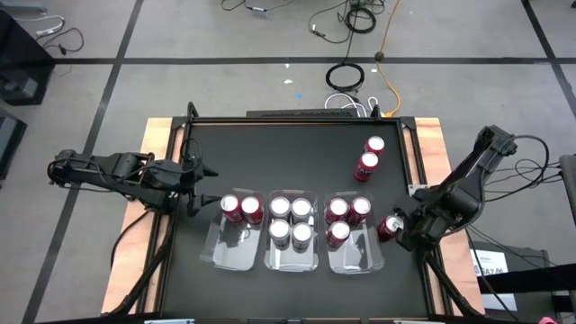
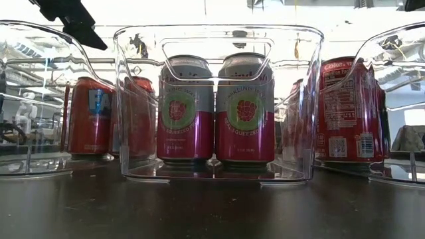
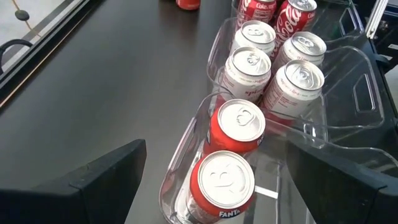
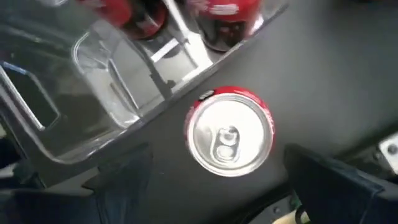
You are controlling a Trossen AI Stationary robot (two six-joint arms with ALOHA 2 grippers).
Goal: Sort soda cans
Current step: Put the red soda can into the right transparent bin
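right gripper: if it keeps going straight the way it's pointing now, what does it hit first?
Most likely the loose red can standing on the table beside the right-hand tray. The right gripper is open and the can sits centred ahead of it; depth is hard to judge.

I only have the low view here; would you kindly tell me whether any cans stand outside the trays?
Observer: Yes, a pair of cans stands loose toward the table's far right corner.
Operator: Thank you; is either arm near a can?
Observer: The right gripper, fingers open, is at a lone red can just outside the right tray.
Operator: And the left arm?
Observer: The left gripper hovers open beside the left tray.
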